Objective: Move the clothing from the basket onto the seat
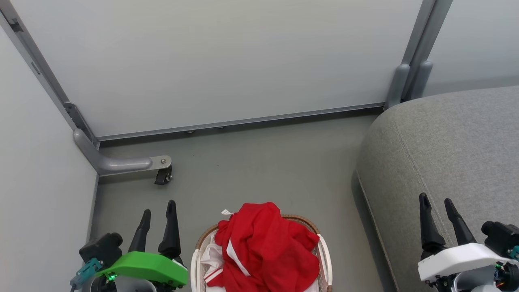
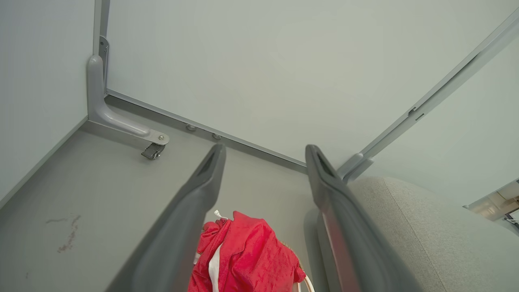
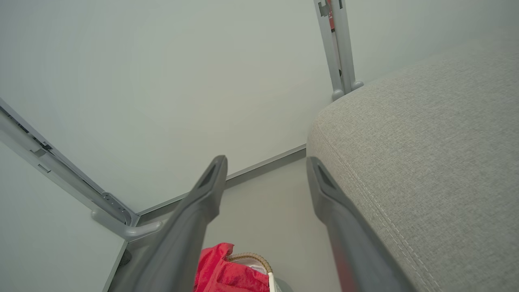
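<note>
Red clothing [image 1: 263, 247] with white panels is heaped in the white basket [image 1: 325, 255], which stands on the floor at the bottom middle of the head view. The pile spills over the brown woven rim. The grey seat [image 1: 446, 154] fills the right side. My left gripper [image 1: 159, 211] hangs open to the left of the basket, nothing between its fingers. My right gripper [image 1: 437, 203] is open above the seat's front edge, empty too. The left wrist view shows the clothing [image 2: 247, 255] below the open left gripper [image 2: 263, 152]. The right wrist view shows clothing [image 3: 223, 271], the seat [image 3: 425, 154] and the open right gripper [image 3: 265, 162].
White partition panels [image 1: 227, 61] close off the back and left. A grey metal foot with a caster [image 1: 163, 175] juts onto the floor at the left. Grey floor [image 1: 263, 166] lies between basket, wall and seat.
</note>
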You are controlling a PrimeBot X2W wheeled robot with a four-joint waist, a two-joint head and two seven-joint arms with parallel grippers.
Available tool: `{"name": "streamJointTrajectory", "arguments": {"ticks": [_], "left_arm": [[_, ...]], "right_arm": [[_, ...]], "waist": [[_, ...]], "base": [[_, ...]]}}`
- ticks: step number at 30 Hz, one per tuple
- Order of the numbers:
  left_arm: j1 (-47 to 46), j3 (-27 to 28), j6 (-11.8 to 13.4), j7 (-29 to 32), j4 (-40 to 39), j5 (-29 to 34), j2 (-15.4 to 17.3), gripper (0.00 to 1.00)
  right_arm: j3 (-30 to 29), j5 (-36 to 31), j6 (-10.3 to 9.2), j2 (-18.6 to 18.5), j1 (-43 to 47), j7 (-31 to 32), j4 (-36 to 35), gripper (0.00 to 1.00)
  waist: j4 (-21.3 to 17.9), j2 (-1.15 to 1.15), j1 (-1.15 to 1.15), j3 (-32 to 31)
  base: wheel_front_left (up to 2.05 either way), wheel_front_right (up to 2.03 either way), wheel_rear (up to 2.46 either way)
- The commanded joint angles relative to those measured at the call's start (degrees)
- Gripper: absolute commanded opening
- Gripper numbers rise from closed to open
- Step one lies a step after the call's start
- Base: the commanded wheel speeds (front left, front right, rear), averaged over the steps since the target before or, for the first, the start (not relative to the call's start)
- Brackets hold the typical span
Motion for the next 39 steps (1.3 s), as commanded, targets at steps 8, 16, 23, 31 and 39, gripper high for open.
{"name": "streamJointTrajectory", "arguments": {"ticks": [8, 16, 23, 31, 39], "left_arm": [[-0.11, -0.64, 0.44, -1.49, 0.9, 4.37, 0.43, 1.0], [-0.12, -1.53, 0.65, -2.42, 2.5, 7.19, 0.45, 1.0], [-0.41, -2.09, 0.74, -3.25, 3.65, 9.41, 0.49, 1.0], [-0.4, -2.36, 0.97, -4.1, 4.72, 12.16, 0.51, 1.0], [-0.2, -2.04, 1.35, -5.0, 6.13, 14.31, 0.54, 1.0]], "right_arm": [[-0.09, -5.65, 0.02, -0.44, 0.68, -1.52, -0.51, 1.0], [0.15, -9.74, 0.02, -0.48, 0.97, -2.5, -0.11, 1.0], [0.24, -13.0, 0.02, -0.51, 0.99, -3.33, 0.22, 1.0], [0.68, -16.48, 0.01, -0.57, 1.1, -4.18, 0.42, 1.0], [0.88, -19.8, 0.01, -0.61, 1.32, -5.08, 0.59, 1.0]], "waist": [[0.06, 0.0, 0.0, 0.02], [0.16, 0.0, 0.0, 0.01], [0.29, 0.0, 0.0, 0.02], [0.59, 0.0, 0.0, -0.06], [0.76, 0.0, 0.0, -0.18]], "base": [[0.0, 0.0, 0.0], [0.0, 0.0, 0.0], [0.0, 0.0, 0.0], [0.0, 0.0, 0.0], [0.0, 0.0, 0.0]]}}
